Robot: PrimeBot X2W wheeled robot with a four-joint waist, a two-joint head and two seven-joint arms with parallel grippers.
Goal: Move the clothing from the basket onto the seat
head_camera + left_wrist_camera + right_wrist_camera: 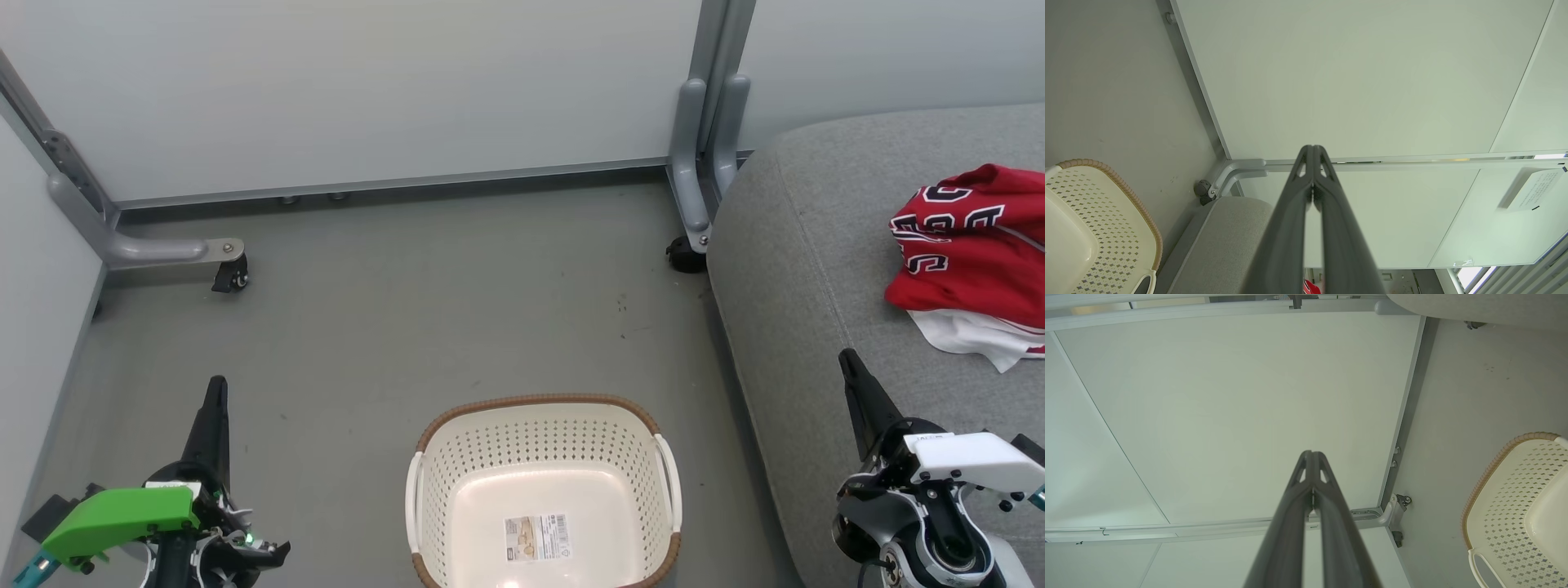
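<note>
1. The clothing (971, 261) is running off the head view's right edge.
2. The basket (535, 445) is losing its near rim below the bottom edge.
3. Its label sticker (535, 536) is showing print too small to read.

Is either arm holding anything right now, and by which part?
Nothing is held. The left end effector and right end effector are both shut and empty; the clothing lies on the seat.

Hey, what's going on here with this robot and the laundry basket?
Nothing is being handled right now. The cream laundry basket sits empty on the floor before the robot. The red and white clothing lies heaped on the grey sofa seat to its right. The left gripper and right gripper are both shut, holding nothing, either side of the basket.
</note>
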